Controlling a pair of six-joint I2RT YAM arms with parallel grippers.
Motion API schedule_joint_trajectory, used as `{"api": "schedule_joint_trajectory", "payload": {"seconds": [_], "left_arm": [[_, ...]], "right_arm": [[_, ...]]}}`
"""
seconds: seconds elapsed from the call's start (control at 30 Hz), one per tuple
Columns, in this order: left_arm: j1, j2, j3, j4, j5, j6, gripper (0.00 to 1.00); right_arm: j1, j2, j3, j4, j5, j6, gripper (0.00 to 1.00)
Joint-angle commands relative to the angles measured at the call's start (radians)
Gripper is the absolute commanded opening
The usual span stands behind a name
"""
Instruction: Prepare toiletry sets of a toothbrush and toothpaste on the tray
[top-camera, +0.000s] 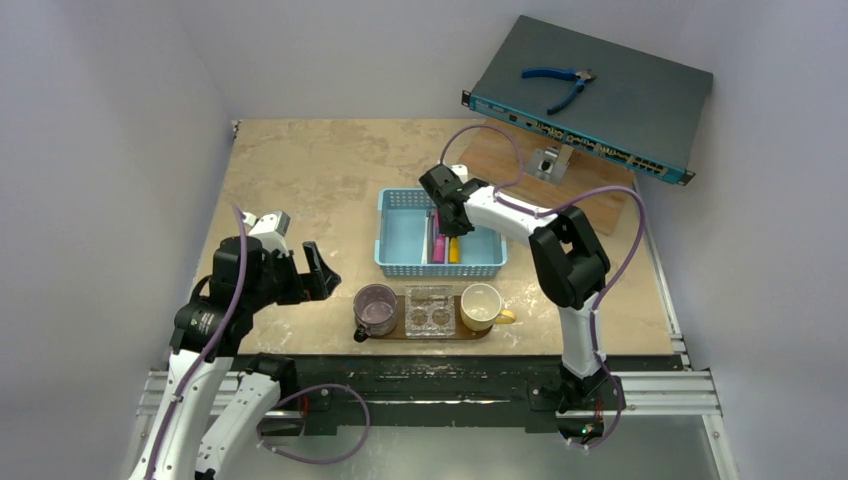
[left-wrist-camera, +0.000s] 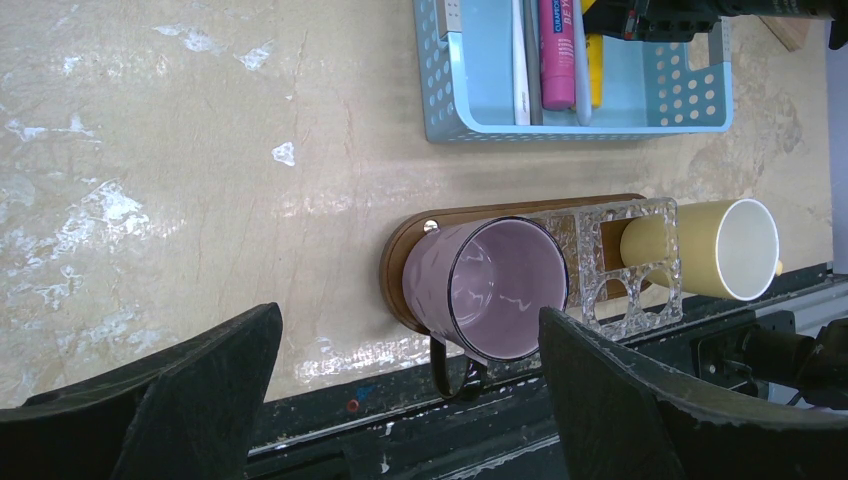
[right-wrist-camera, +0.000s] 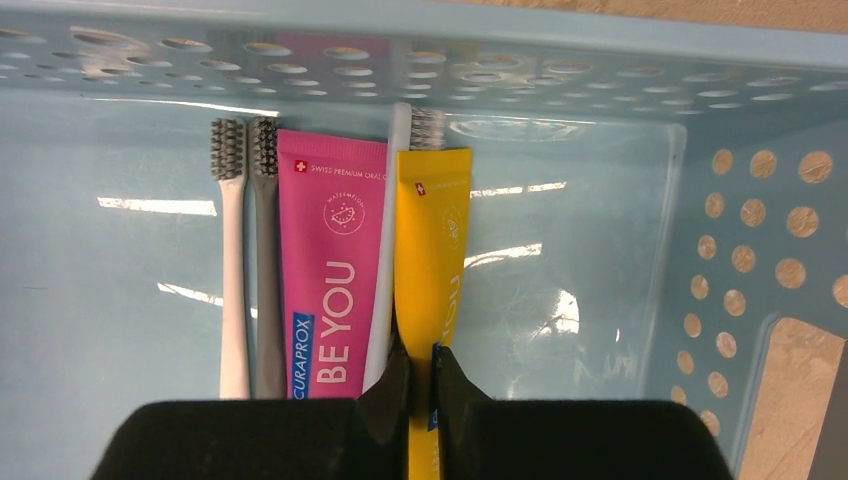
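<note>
In the right wrist view a pink tube (right-wrist-camera: 335, 270) and a yellow tube (right-wrist-camera: 432, 250) lie side by side in the light-blue basket (right-wrist-camera: 600, 250). A white toothbrush (right-wrist-camera: 233, 280) and a grey one (right-wrist-camera: 267, 280) lie left of the pink tube, and another white brush (right-wrist-camera: 385, 260) lies between the tubes. My right gripper (right-wrist-camera: 421, 355) is shut on the yellow tube, low inside the basket (top-camera: 400, 240). My left gripper (top-camera: 298, 252) is open and empty, left of the dark-brown oval tray (top-camera: 445, 335), which also shows in the left wrist view (left-wrist-camera: 400, 260).
On the tray stand a purple cup (top-camera: 375, 308), a clear holder with holes (top-camera: 430, 310) and a cream cup (top-camera: 481, 305). A lighter rectangular board (top-camera: 600, 205) lies at the back right under a grey network box (top-camera: 620, 100) with blue pliers (top-camera: 560, 82).
</note>
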Motion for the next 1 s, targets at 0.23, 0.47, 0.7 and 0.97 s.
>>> {"api": "schedule_joint_trajectory", "payload": {"seconds": [0.23, 0.47, 0.7, 0.97], "left_arm": [[-0.006, -0.011, 0.002, 0.034, 0.018, 0.025, 1.00], [-0.006, -0.013, 0.036, 0.035, 0.108, 0.043, 1.00], [-0.007, -0.019, 0.105, 0.072, 0.277, 0.011, 1.00], [-0.006, -0.007, 0.102, 0.186, 0.539, -0.068, 1.00]], "right_arm": [[-0.004, -0.160, -0.006, -0.016, 0.052, 0.000, 0.00], [0.029, -0.320, -0.011, -0.007, 0.054, -0.018, 0.00], [0.137, -0.476, -0.017, 0.046, 0.043, -0.031, 0.00], [0.192, -0.690, -0.149, 0.277, -0.223, 0.010, 0.00]]}}
